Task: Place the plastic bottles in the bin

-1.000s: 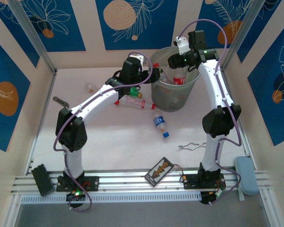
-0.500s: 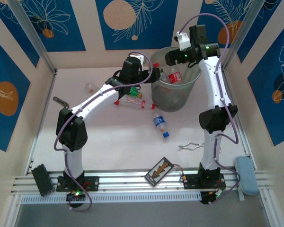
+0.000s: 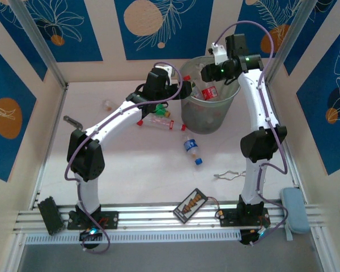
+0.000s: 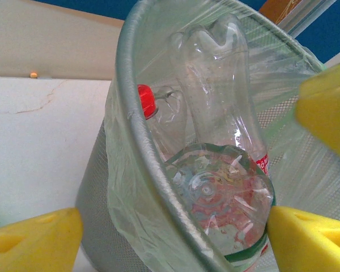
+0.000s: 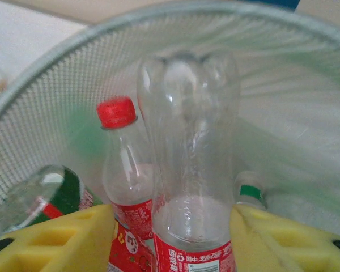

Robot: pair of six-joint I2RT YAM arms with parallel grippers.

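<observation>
Read the table (image 3: 130, 170) from above as a clock face, with twelve at the far wall. At eleven, a loose red-capped bottle lies on its side under the left forearm. The left gripper (image 4: 175, 226) sits against the nine o'clock side of the bin (image 3: 212, 119). Its fingers are spread wide across the rim, one outside the wall and one over the inside, and they clamp nothing. A green-labelled bottle (image 4: 221, 209) rests inside the liner just beyond them, base toward the camera.

The bin stands at one o'clock on the table. Below it, toward the centre, a blue-labelled bottle (image 3: 191, 148) lies alone.

The right gripper (image 5: 173, 226) hangs over the bin's two o'clock rim with its fingers partly apart, either side of an upturned bottle (image 5: 187, 141). One finger looks pressed to it and the other shows a wide gap, so it is not yet gripped. A red-capped bottle (image 5: 122, 153) leans beside it.

The bottles look empty, so they are probably very light, thin-walled and slick. They would likely dent under a hard squeeze and roll or skid if nudged. The best hold is probably across the labelled middle, square to the long axis, with a gentle close.
</observation>
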